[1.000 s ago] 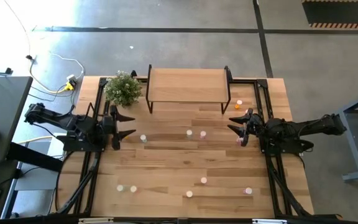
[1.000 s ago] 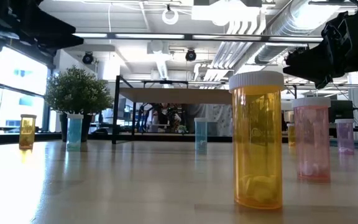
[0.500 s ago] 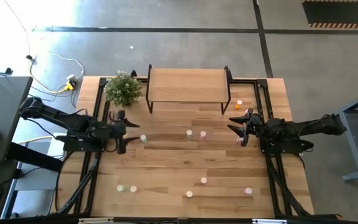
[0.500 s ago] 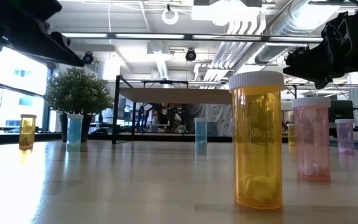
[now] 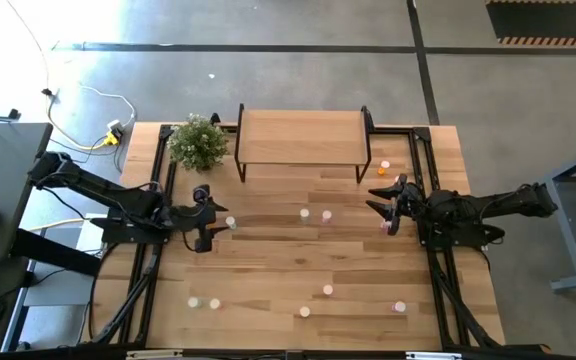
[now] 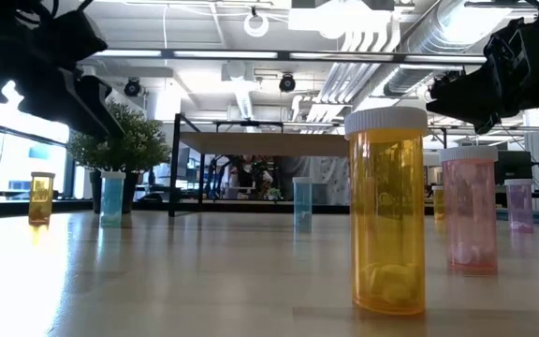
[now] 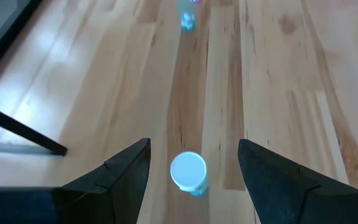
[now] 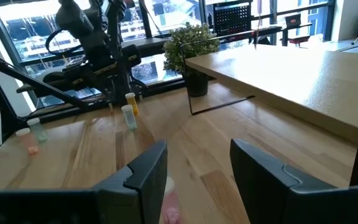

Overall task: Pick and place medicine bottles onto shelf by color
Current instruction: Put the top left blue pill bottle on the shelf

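The small translucent pale-green medicine bottle with a round white cap [image 7: 188, 173] stands upright on the slatted light-wood table [image 5: 298, 270], in front of the potted plant [image 5: 198, 142] and clear of the light-wood shelf on thin black legs [image 5: 301, 137]. My left gripper [image 7: 193, 163] hangs tilted above and just to the left of it, fingers spread wide, touching nothing. My right gripper [image 5: 383, 207] waits at the table's right side, half open, with a pink bottle [image 8: 169, 205] on the table below it and nothing between its fingers.
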Tool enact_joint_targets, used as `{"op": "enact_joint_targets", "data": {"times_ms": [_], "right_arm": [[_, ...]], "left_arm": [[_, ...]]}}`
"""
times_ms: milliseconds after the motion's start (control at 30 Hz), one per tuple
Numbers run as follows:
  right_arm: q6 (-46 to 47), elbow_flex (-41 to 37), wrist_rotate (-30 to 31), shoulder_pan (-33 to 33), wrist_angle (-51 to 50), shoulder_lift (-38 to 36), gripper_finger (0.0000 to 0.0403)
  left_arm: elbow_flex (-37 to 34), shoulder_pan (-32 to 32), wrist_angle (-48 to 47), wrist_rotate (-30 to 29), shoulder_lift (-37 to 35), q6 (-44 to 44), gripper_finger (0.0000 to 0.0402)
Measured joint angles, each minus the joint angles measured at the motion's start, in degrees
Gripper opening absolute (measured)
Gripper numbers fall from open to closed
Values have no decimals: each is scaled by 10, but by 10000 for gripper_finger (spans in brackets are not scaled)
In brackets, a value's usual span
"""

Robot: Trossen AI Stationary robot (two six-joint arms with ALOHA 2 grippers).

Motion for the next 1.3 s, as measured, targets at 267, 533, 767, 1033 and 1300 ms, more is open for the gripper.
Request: {"op": "enact_joint_targets", "data": {"times_ms": [267,533,767,1033,1300], "right_arm": [[0,0,0,0,0,0,167],[0,0,0,0,0,0,167],[0,0,0,0,0,0,167],[0,0,0,0,0,0,167],[0,0,0,0,0,0,167]], "left_arm": [[0,0,3,-1,45,-46,234],[0,0,15,-17,81,-87,234],[0,25,38,-14,128,-91,234],[0,49,78,10,169,-92,234],[0,56,78,39,194,-98,206]]}}
